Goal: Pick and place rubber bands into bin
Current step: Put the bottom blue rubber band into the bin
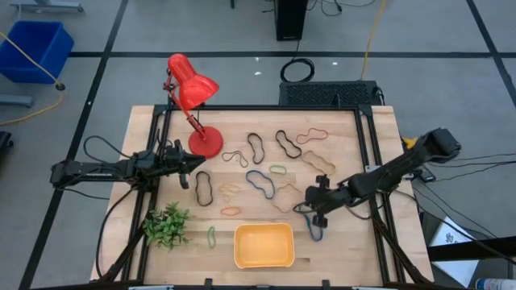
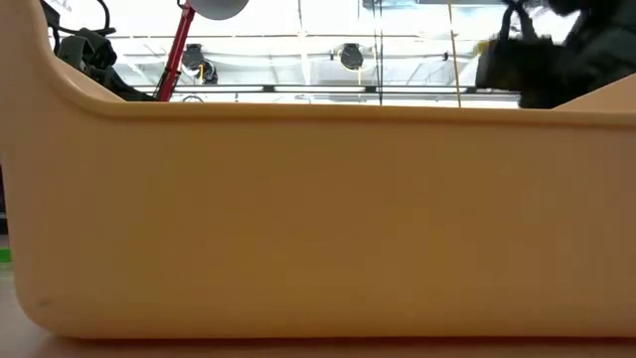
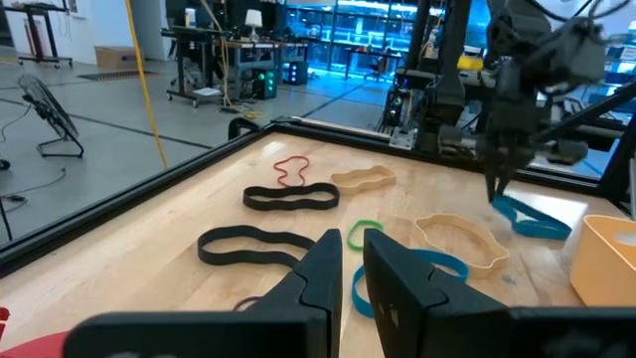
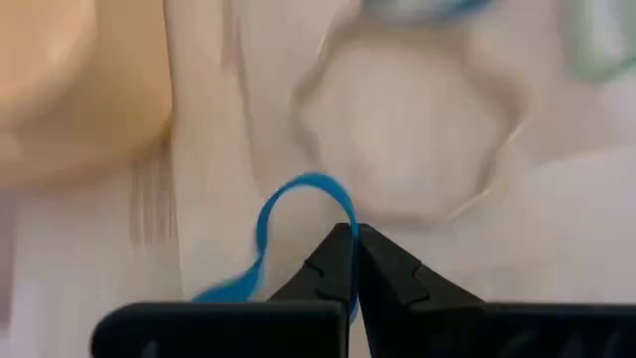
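Note:
Several rubber bands lie on the wooden table, among them a black one (image 1: 203, 187), a blue one (image 1: 260, 184) and a tan one (image 1: 318, 159). The orange-yellow bin (image 1: 264, 246) stands at the near edge; its wall (image 2: 318, 219) fills the low view. My right gripper (image 1: 316, 216) is just right of the bin and far of it, shut on a blue rubber band (image 1: 314, 229). My left gripper (image 1: 189, 171) hovers at the left by the black band, empty, with a narrow gap between its fingers (image 3: 353, 261). My right gripper pinches the blue rubber band between its two fingertips at one spot on the loop (image 4: 346, 231). The fingers point down from above (image 3: 494, 189). The rest of the band (image 3: 532, 221) trails slack from the fingers onto the table.
A red desk lamp (image 1: 193, 97) stands at the far left of the table and a green plant sprig (image 1: 167, 225) lies at the near left. Black frame rails (image 1: 367, 153) border the table. A blue crate (image 1: 36, 48) sits on the floor beyond.

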Action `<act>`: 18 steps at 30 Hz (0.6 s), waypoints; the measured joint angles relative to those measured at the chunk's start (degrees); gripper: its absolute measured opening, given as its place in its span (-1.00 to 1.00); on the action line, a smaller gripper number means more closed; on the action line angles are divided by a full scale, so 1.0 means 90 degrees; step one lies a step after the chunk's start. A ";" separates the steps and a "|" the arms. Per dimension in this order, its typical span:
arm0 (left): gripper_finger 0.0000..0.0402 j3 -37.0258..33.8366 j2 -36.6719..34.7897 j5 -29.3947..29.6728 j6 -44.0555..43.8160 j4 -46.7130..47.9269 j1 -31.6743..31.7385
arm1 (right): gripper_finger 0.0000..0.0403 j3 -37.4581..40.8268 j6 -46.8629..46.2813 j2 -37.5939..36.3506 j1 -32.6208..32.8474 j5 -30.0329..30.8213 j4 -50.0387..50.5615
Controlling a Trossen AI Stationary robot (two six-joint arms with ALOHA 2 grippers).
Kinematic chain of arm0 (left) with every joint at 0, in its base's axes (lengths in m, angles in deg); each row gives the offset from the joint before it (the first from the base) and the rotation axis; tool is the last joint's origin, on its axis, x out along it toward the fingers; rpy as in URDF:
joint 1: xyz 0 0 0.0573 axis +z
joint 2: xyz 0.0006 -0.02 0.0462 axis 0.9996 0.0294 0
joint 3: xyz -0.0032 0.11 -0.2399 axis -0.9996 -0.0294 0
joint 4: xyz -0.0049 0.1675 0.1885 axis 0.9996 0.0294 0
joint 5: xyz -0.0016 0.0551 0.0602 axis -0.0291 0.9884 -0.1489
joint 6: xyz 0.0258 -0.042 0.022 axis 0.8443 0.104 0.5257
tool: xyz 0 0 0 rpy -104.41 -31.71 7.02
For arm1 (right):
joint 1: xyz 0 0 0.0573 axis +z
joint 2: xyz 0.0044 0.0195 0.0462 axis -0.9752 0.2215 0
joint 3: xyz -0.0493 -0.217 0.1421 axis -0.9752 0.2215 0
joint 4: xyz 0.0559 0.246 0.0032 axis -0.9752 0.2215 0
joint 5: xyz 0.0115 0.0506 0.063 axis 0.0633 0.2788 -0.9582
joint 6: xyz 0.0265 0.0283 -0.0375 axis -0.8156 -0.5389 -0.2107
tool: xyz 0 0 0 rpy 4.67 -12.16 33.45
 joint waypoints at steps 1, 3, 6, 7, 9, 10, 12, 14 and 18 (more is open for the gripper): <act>-0.74 0.0002 0.0002 0.0000 -0.0002 0.0000 0.0000 | -1.00 0.0000 0.0025 -0.0201 0.0000 0.0202 -0.0024; -0.74 0.0001 0.0000 0.0000 -0.0019 -0.0002 0.0000 | -1.00 0.0000 0.0054 -0.0571 0.0000 0.0622 -0.0043; -0.74 0.0000 0.0001 0.0000 -0.0032 -0.0002 0.0000 | -1.00 0.0000 0.0084 -0.1113 0.0000 0.1248 -0.0135; -0.74 0.0001 0.0001 0.0000 -0.0033 -0.0002 0.0000 | -1.00 -0.0002 0.0162 -0.1281 0.0000 0.1464 -0.0237; -0.74 0.0000 0.0002 0.0000 -0.0033 -0.0001 0.0000 | -1.00 -0.0007 0.0426 -0.1573 0.0000 0.1865 -0.0468; -0.74 0.0000 0.0002 0.0000 -0.0033 -0.0002 0.0000 | -1.00 -0.0007 0.0619 -0.1696 -0.0002 0.2035 -0.0674; -0.74 0.0001 0.0001 0.0000 -0.0033 -0.0001 0.0000 | -1.00 -0.0007 0.1089 -0.1896 -0.0005 0.2277 -0.1238; -0.74 0.0000 0.0002 0.0000 -0.0031 0.0000 0.0000 | -1.00 -0.0010 0.1674 -0.2013 -0.0005 0.2363 -0.2019; -0.74 0.0000 0.0002 0.0000 -0.0057 -0.0001 0.0000 | -1.00 -0.0010 0.3135 -0.2057 -0.0005 0.2331 -0.3856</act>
